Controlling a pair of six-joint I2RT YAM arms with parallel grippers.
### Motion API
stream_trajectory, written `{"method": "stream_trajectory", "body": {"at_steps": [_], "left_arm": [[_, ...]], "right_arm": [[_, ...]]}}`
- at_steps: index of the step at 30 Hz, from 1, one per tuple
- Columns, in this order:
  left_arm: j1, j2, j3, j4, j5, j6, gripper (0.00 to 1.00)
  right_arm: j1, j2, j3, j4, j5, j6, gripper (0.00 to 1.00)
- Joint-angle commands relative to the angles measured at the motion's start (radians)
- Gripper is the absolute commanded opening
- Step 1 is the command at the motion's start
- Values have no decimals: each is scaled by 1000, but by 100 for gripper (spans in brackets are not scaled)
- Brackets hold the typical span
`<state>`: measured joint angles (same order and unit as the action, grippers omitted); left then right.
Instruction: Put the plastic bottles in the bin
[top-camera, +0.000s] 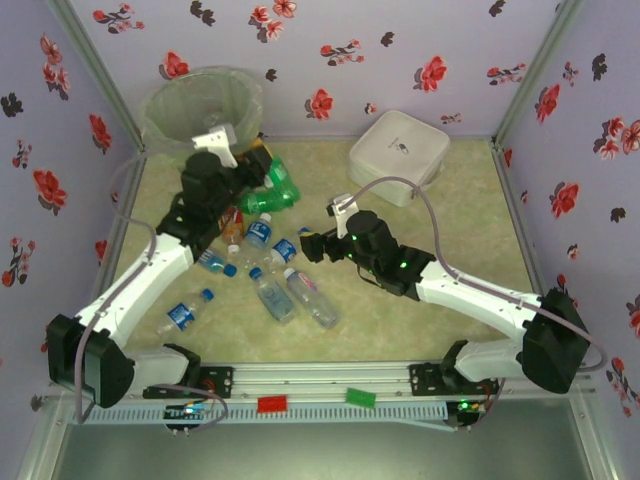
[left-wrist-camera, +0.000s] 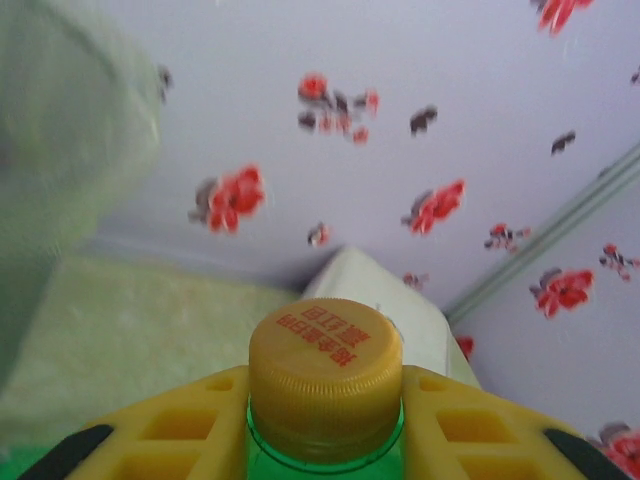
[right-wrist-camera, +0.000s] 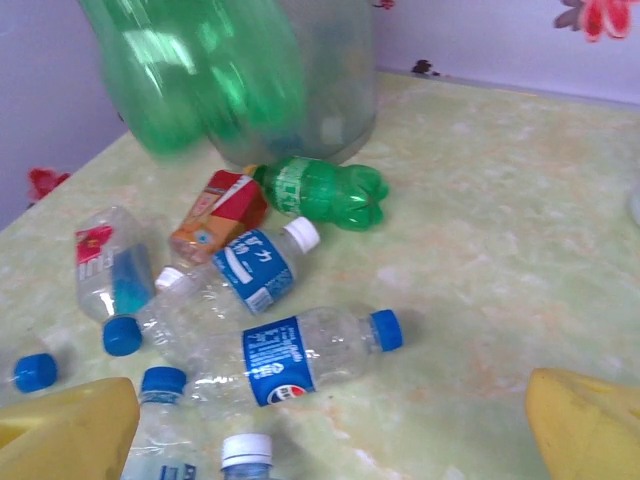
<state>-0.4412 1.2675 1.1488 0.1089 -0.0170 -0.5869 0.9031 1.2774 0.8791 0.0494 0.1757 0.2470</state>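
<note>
Bottles (top-camera: 272, 297) of clear plastic with blue labels lie on their sides on the desk (top-camera: 450, 230), in a loose cluster left of its middle, between the two arms. The left hand (left-wrist-camera: 325, 452) is clamped on a green bottle (left-wrist-camera: 325, 462): its yellow fingers (left-wrist-camera: 180, 432) sit on either side of the neck, just below a yellow cap (left-wrist-camera: 325, 360) printed with red characters. In the right wrist view this bottle is a green blur held off the desk, in front of the wall of the bin (top-camera: 200, 100) and outside its rim. The bin is a pale-green translucent bucket lined with a clear bag, standing in the far left corner. The right hand (top-camera: 312, 245) hangs well above the desk at the right edge of the cluster with its jaws wide apart and nothing between them. Ahead of it lie a blue-capped clear bottle (right-wrist-camera: 300, 355) and, touching that, a white-capped one (right-wrist-camera: 255, 268). Beyond those are an orange-red bottle (right-wrist-camera: 218, 210) and a second green bottle (right-wrist-camera: 320, 190), which lies on its side near the foot of the bin. A white square box (top-camera: 398, 150) sits at the far edge, right of the middle and well apart from the bin.
</note>
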Motion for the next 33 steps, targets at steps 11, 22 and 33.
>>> {"method": "stream_trajectory", "body": {"at_steps": [11,22,33], "left_arm": [[299,302,577,-186,22,221,22],[326,500,645,-107,-200,347,24],[326,643,805,-271,-163,319,87]], "right_arm": [[-4,-13,-38,-50,120,37,100],[-5,-52,-60,-86,152,34,100],[-5,-72,-66,-106,151,44,100]]}}
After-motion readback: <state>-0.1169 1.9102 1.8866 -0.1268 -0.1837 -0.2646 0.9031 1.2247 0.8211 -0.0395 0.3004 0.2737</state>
